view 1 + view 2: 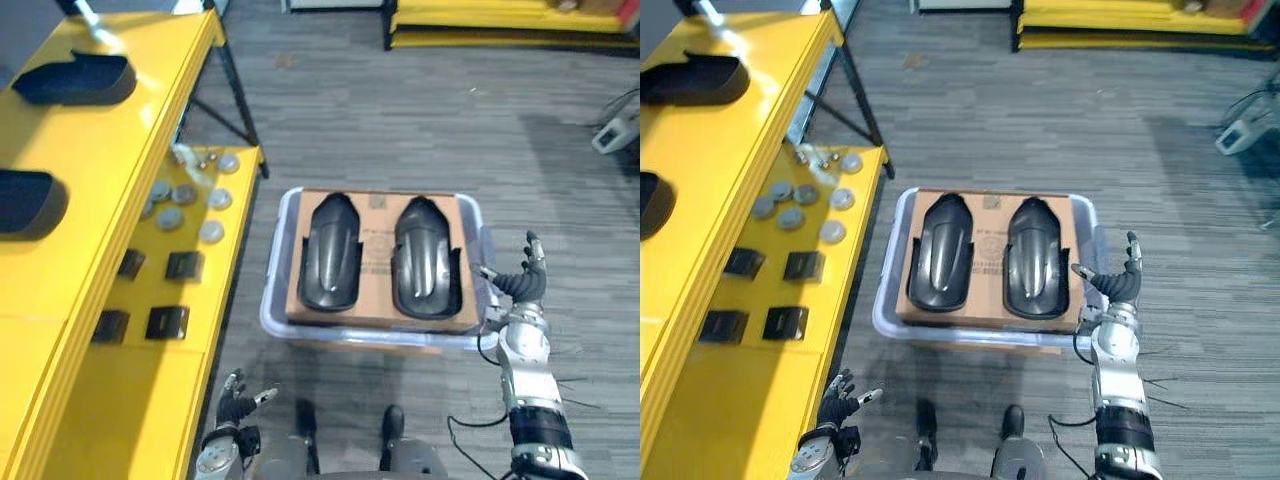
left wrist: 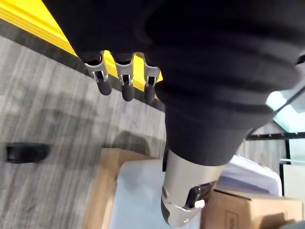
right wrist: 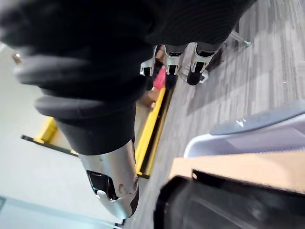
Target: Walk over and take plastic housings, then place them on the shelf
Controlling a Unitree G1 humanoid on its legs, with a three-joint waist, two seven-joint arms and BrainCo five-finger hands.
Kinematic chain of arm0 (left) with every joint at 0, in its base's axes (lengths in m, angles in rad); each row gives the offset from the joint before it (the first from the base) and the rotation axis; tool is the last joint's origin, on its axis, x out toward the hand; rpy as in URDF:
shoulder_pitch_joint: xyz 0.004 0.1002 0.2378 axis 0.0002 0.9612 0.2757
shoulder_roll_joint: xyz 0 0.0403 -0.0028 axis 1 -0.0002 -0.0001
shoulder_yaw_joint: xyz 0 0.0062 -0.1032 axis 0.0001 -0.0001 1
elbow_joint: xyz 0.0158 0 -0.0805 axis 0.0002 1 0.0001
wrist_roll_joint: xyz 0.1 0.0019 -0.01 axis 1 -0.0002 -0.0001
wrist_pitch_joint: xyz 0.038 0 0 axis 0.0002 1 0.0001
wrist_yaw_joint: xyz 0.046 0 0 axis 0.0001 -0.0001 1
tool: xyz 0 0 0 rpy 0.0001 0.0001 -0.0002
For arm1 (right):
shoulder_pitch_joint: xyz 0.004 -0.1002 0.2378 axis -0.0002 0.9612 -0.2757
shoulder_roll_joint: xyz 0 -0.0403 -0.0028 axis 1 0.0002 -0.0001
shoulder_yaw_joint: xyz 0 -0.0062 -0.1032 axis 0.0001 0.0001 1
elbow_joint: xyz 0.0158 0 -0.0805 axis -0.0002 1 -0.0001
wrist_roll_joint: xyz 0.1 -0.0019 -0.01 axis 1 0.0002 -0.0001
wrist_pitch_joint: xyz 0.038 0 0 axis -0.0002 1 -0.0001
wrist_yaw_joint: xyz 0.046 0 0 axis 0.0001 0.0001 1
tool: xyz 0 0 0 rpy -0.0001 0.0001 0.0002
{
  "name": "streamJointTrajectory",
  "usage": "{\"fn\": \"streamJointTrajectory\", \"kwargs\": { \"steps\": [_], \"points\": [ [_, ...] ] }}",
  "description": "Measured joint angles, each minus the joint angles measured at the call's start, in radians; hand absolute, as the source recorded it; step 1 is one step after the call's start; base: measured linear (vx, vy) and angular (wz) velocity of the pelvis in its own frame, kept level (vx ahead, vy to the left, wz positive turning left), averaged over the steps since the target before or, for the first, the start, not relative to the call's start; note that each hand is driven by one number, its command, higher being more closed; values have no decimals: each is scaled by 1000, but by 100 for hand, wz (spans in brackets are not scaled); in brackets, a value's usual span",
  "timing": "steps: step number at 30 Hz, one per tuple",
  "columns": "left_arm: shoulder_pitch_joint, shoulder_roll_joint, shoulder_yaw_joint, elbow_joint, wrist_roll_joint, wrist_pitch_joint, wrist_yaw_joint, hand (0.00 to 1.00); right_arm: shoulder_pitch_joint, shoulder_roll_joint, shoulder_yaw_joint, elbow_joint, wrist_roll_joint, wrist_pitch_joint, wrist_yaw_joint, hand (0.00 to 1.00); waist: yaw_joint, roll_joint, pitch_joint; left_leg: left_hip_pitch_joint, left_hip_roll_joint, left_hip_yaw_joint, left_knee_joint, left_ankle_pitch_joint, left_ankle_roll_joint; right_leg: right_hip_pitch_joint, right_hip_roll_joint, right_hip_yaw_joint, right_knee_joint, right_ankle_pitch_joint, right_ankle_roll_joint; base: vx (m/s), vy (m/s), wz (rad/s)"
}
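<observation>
From the head views: a translucent plastic bin (image 1: pixel 272 305) sits on a cardboard box and holds another flat cardboard box (image 1: pixel 378 212). On the box lie one glossy black housing (image 1: pixel 330 255) and a second housing (image 1: pixel 426 262), side by side, both long and rounded. To the left, the yellow shelf (image 1: pixel 70 290) carries two more dark shells (image 1: pixel 75 80), round metal discs (image 1: pixel 186 204) and small black blocks (image 1: pixel 166 322).

Left wrist view: the left hand (image 2: pixel 125 85) hangs relaxed and empty by the shelf's edge.

Right wrist view: the right hand (image 3: pixel 195 71) has its fingers straight, holds nothing, and is just beside the bin's rim.
</observation>
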Motion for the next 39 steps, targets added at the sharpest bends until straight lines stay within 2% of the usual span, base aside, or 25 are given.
{"fn": "streamJointTrajectory", "kwargs": {
  "steps": [3,5,9,10,12,19,26,29,33,36,39],
  "points": [
    [-15,0,-7,0,-11,-2,12,0,-74,-12,-8,60,1,16,-45,0,0,4,35,-25,0,-10,0,11,3,-20,-1,-7,1,11,-1,-103,17,11],
    [-36,0,-31,-1,-19,-9,24,0,-162,-52,-29,141,11,27,-78,0,1,10,51,-57,1,-13,-1,21,0,-51,-2,-7,0,23,-4,-86,23,2],
    [-61,0,-57,-1,-30,-20,36,0,-272,-140,-28,286,48,26,-81,0,1,20,81,-78,-1,-19,-18,44,6,-77,-4,-12,1,31,-2,-34,18,5],
    [-75,1,-65,-1,-31,-21,43,0,-311,-167,-27,341,65,27,-80,100,1,25,97,-83,-1,-24,-23,54,8,-81,-4,-17,1,32,-4,-2,7,11],
    [-93,0,-77,-1,-34,-22,46,0,-353,-194,-27,402,85,27,-77,100,1,31,118,-85,-1,-30,-31,59,6,-84,-2,-21,1,32,-4,5,6,10],
    [-118,0,-115,-10,-61,-23,62,0,-436,-231,-12,536,140,26,-53,100,4,34,129,-110,-3,-49,-31,66,5,-100,2,-20,0,32,-4,39,9,7],
    [-118,-1,-117,-12,-72,-23,64,0,-422,-230,11,505,168,7,-46,100,-3,33,129,-86,-3,-66,-83,103,-11,-96,7,-27,-1,32,-4,-3,0,2],
    [-118,-4,-118,-16,-71,-22,64,0,-362,-220,20,442,167,4,-35,100,-1,32,130,-64,-2,-72,-107,117,-12,-83,9,-33,0,32,-5,-23,4,5],
    [-116,-4,-118,-45,-69,-20,63,0,-219,-183,19,274,146,6,-34,100,-4,30,129,-32,-4,-75,-124,119,-14,-56,4,-34,0,30,-2,-1,9,3],
    [-114,-4,-117,-100,-68,-18,61,0,-87,-140,-13,110,118,8,-37,100,-19,27,125,-16,-4,-93,-124,123,-8,-31,2,-51,-1,27,2,20,3,17],
    [-90,-2,-116,-217,-67,-15,60,0,21,-79,-63,-55,79,7,-47,100,-36,14,86,-4,-3,-100,-125,123,-8,-14,1,-59,-4,24,5,27,-2,8]
  ]
}}
